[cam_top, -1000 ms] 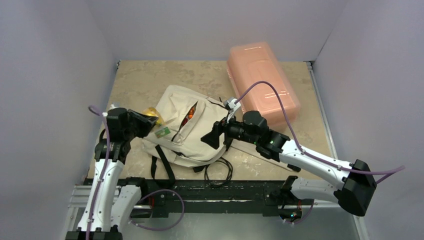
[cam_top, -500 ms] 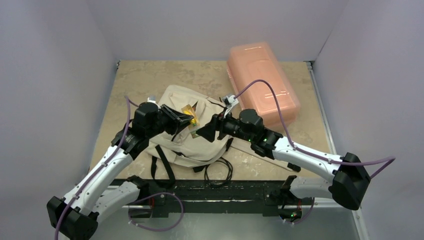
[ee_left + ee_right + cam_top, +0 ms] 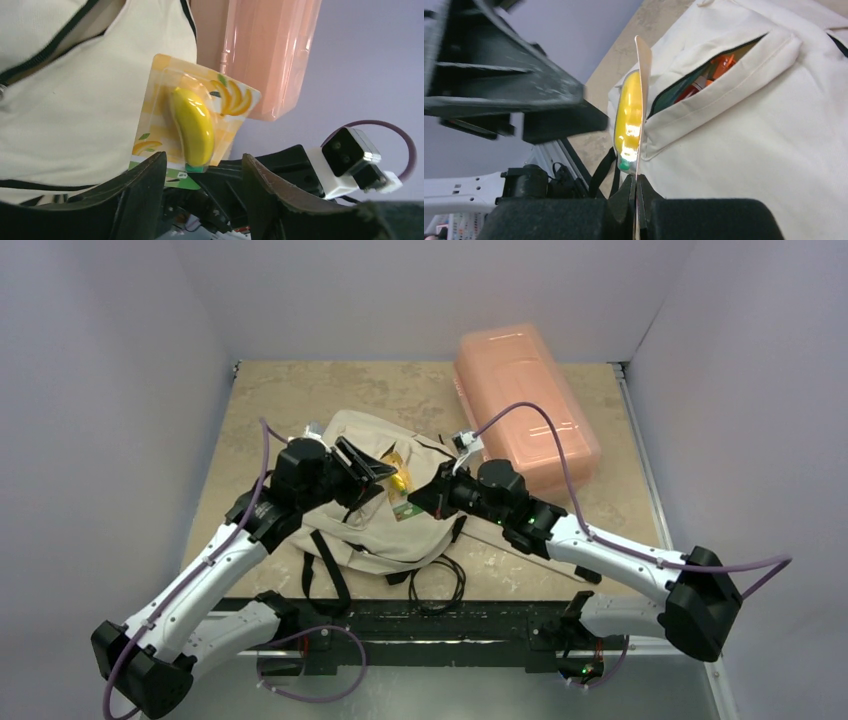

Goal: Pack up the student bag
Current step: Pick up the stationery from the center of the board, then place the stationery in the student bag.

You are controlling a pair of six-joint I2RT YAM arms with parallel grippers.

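Note:
The cream student bag (image 3: 352,536) lies flat mid-table, its front pocket (image 3: 704,80) unzipped with orange items inside. A carded yellow banana toy pack (image 3: 400,483) is held upright above the pocket. My right gripper (image 3: 636,187) is shut on the card's lower edge, the jaws pinching it thin. My left gripper (image 3: 202,157) is open, its fingers both on the banana side of the pack, clear of the card. In the top view the left gripper (image 3: 365,468) faces the right gripper (image 3: 420,502) across the pack.
A translucent pink plastic box (image 3: 525,405) stands at the back right, close behind the right arm. Black bag straps and a looped cord (image 3: 440,585) trail toward the near edge. Grey walls enclose the table on three sides.
The left arm swung right over the bag carrying the banana pack, then its jaws spread. The right gripper went from wide open to shut on the card's edge.

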